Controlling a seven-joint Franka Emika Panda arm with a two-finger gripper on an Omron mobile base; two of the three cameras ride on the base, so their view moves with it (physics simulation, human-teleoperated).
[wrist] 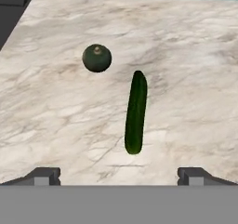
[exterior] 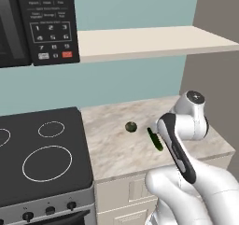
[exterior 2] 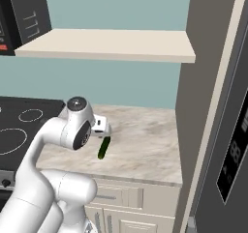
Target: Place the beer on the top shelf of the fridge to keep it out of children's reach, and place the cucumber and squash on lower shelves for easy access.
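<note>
cucumber: long smooth dark green rod, lay flat on the tabletop about mid-surface, well back from the front edge
squash: little round olive ball with a stubby tan stem spot, sat near the cucumber's far tip, on the stove side, not touching it
tabletop: beige marble look with grey veins, glossy black stove at its left edge
end effector: hung over the cucumber, jaws spread wide, nothing held
fridge: grey slab past the tabletop's right edge
</note>
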